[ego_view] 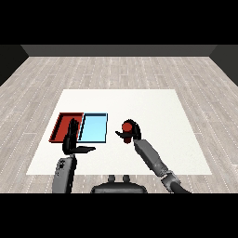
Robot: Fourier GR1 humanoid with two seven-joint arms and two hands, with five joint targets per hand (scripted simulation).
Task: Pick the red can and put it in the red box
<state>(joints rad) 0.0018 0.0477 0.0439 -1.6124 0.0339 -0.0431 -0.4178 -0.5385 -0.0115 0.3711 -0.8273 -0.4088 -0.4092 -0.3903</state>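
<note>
Grey plank flooring surrounds the white table [139, 100], which carries every item I am working with. I count one red can [127, 126], one red tray [61, 122] and one light blue tray [94, 128]; the trays lie side by side at the table's left, red outermost.

My right hand [133, 132] is curled round the red can, which sits to the right of the light blue tray and well apart from the red tray. I cannot tell whether the can rests on the table or is raised clear of it. I judge this hold serves the carry leftward, across the blue tray to the red one.

My left hand [71, 139] has its fingers straight and its thumb spread, holding nothing. It stands at the near edge of the two trays, overlapping the red tray's corner, so I judge it may obstruct the placement.
</note>
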